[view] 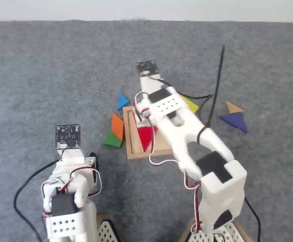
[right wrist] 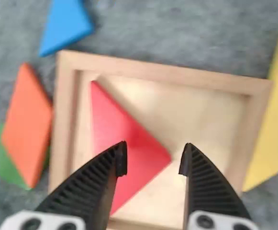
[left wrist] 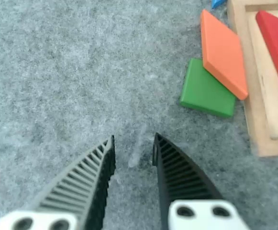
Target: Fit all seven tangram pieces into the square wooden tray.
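Red triangle (right wrist: 124, 143) along wooden tray (right wrist: 162, 74) edge, left fingers (left wrist: 182, 187), right fingers (right wrist: 93, 187) parted, empty.

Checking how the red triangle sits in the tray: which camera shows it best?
The right wrist view: the red triangle shows almost whole, lying along one side of the tray under the open right end effector. In the high view the right arm hides part of it; the left wrist view cuts it off at the edge.
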